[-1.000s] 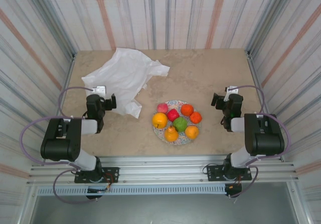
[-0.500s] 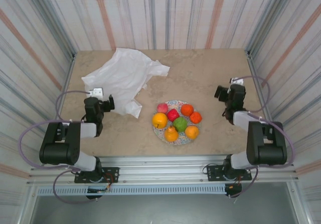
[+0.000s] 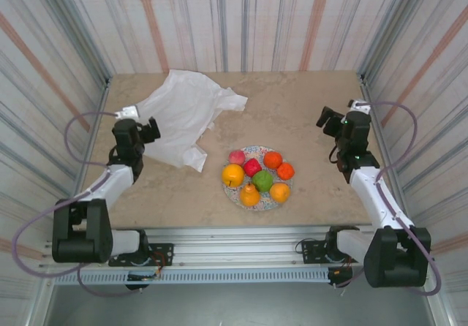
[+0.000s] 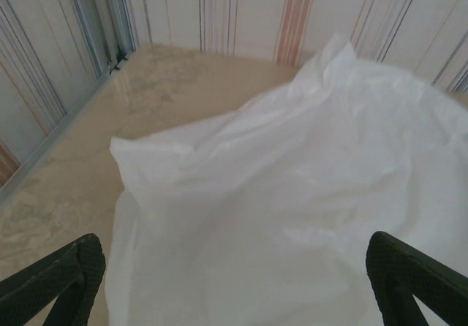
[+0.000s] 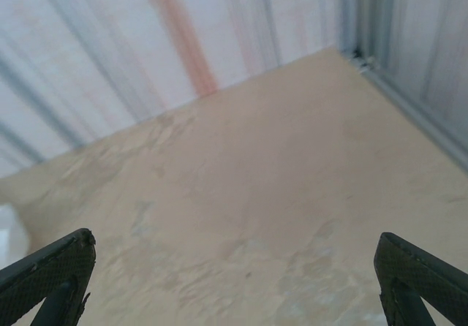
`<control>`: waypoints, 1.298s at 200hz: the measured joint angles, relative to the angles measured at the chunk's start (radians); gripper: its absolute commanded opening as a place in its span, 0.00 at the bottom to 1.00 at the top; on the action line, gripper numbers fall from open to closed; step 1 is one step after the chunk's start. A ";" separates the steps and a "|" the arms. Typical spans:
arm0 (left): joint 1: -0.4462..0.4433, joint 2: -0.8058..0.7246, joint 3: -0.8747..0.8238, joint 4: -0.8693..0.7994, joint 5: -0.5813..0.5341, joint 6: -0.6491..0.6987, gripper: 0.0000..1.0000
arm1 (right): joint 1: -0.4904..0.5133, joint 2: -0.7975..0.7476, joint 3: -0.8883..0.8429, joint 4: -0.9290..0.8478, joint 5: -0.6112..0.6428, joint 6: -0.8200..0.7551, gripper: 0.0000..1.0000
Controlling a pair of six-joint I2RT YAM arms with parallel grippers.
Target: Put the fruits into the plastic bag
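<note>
The fruits (image 3: 252,167) sit on a speckled plate (image 3: 255,150) near the middle of the table's (image 3: 300,110) front edge. The plastic bag (image 3: 183,114) lies crumpled toward the far left corner. The left gripper (image 4: 234,251) hovers at the bag's left side, spread wide and empty. The right gripper (image 5: 234,244), equally wide and empty, hangs by the right edge.

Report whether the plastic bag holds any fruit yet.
Apparently empty: the plastic bag lies flat and crumpled, while the fruits all sit on the plate.
</note>
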 measured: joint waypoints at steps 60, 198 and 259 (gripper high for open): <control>-0.266 -0.019 0.175 -0.346 0.102 -0.032 0.93 | 0.282 0.177 0.151 -0.051 -0.116 0.056 0.94; -0.381 0.542 0.679 -0.879 0.106 0.196 0.84 | 0.399 0.251 0.157 -0.125 -0.183 0.073 0.99; -0.379 0.673 0.764 -0.951 0.077 0.202 0.35 | 0.289 0.215 0.101 -0.124 -0.240 0.082 0.99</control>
